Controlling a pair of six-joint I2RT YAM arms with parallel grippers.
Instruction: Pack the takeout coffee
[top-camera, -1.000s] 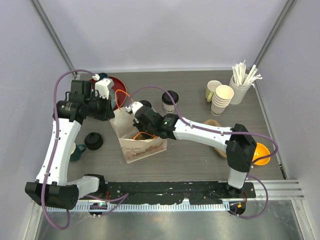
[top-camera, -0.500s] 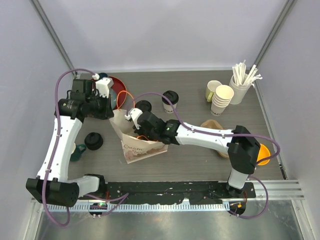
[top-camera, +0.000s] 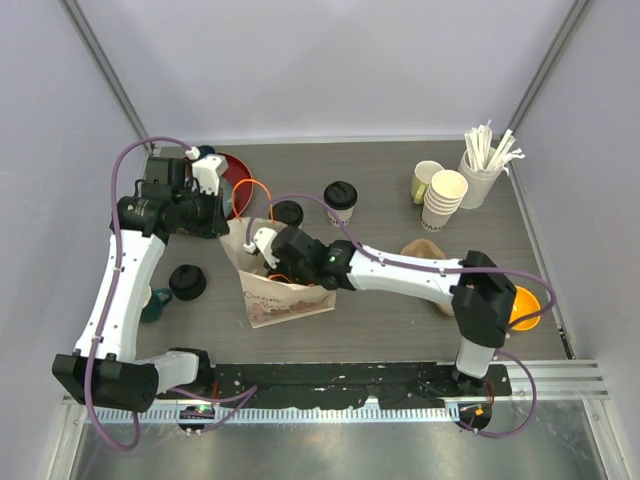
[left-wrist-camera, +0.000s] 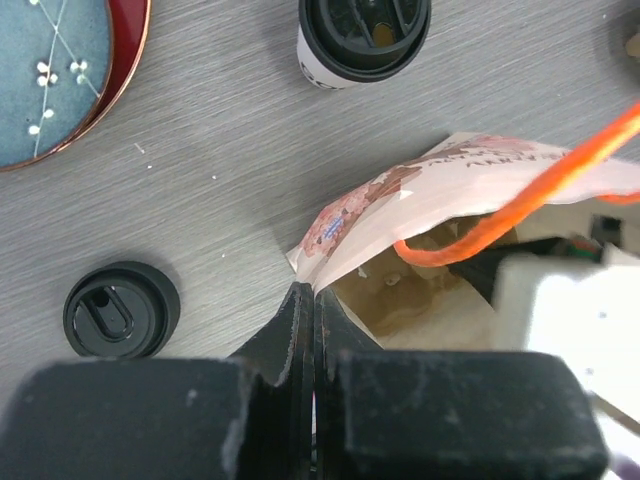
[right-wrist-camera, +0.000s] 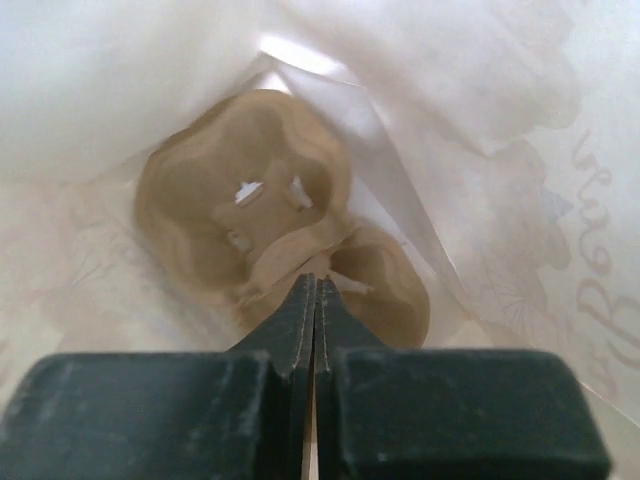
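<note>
Left arm is bent up over the table (top-camera: 400, 320), left gripper (left-wrist-camera: 308, 292) pinched on the paper bag (top-camera: 290, 300) rim. Right arm stretches across, right gripper (right-wrist-camera: 313, 285) closed empty inside the bag. First lidded cup (top-camera: 341, 200) and second lidded cup (top-camera: 288, 212) stand on the table just behind it

A: From above, could the right gripper (right-wrist-camera: 309, 286) be followed to its tips?
B: No. They were sunk in the mouth of the paper bag (top-camera: 290, 298). The pulp cup carrier (right-wrist-camera: 250, 200) inside showed only to the wrist camera, its near edge behind the gripper.
A: The bag's lettering (right-wrist-camera: 600, 310)?
B: Pale, and cut by the right edge.
A: And the left wrist view?
B: The lidded cup (left-wrist-camera: 362, 40) was clipped by the top edge, the red-rimmed plate (left-wrist-camera: 70, 100) by the corner; a white block (left-wrist-camera: 565, 300) was a blur. Overhead, the left arm (top-camera: 125, 290) covered part of a teal thing (top-camera: 160, 308) — too little to name — and the right arm (top-camera: 420, 272) half the orange bowl (top-camera: 525, 305).
</note>
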